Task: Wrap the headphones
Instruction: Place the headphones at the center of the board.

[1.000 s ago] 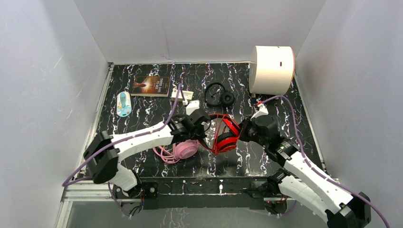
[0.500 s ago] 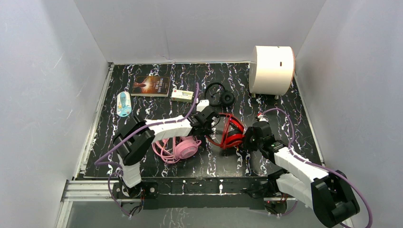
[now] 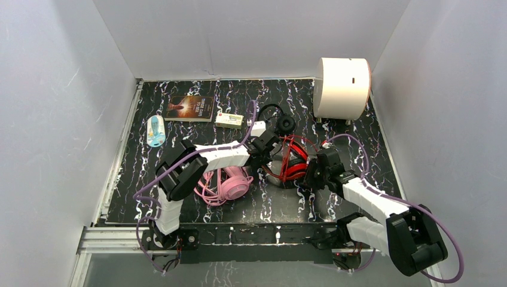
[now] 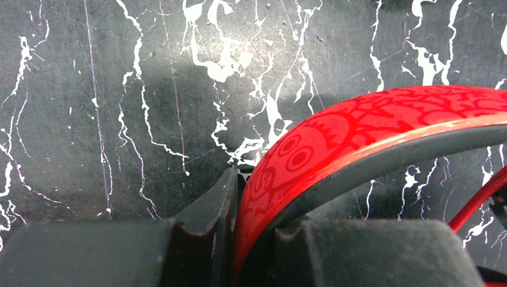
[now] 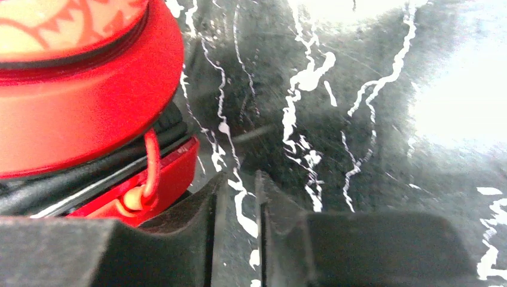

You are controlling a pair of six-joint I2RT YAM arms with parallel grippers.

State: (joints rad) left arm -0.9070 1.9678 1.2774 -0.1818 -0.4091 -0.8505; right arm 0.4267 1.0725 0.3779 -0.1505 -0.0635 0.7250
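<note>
Left arm: stretched farther across the table [image 3: 359, 137] than a second ago, carrying the red headset [image 3: 291, 162] toward the back and right.
Pink headset [image 3: 230, 186]: just on the near side of the left forearm, its pink cable [image 3: 203, 194] in a loose heap beside it. It is unmoved and not yet wrapped.
Left gripper [image 4: 254, 203]: clamped tight on the red headset's patterned headband [image 4: 370, 119], one finger on each face of the band, close above the tabletop.
Black headset [image 3: 281, 124]: at the back, just beyond the left wrist, which now covers part of it.
Red headset: between the two grippers, with its thin red cable [image 5: 151, 158] leaving near the red ear cup [image 5: 78, 113]. Whether any turns are wound on it cannot be told.
Right gripper [image 5: 236, 179]: drawn back toward the near edge, its fingers eased apart to a narrow slit. Only bare table shows between them and the ear cup sits just to their left, so it holds nothing.
Meaning for the task: the right side appears to have let go, leaving the left alone to steady the headset. The right likely has to find the cable again before winding, and loose cable could slip off the band.
</note>
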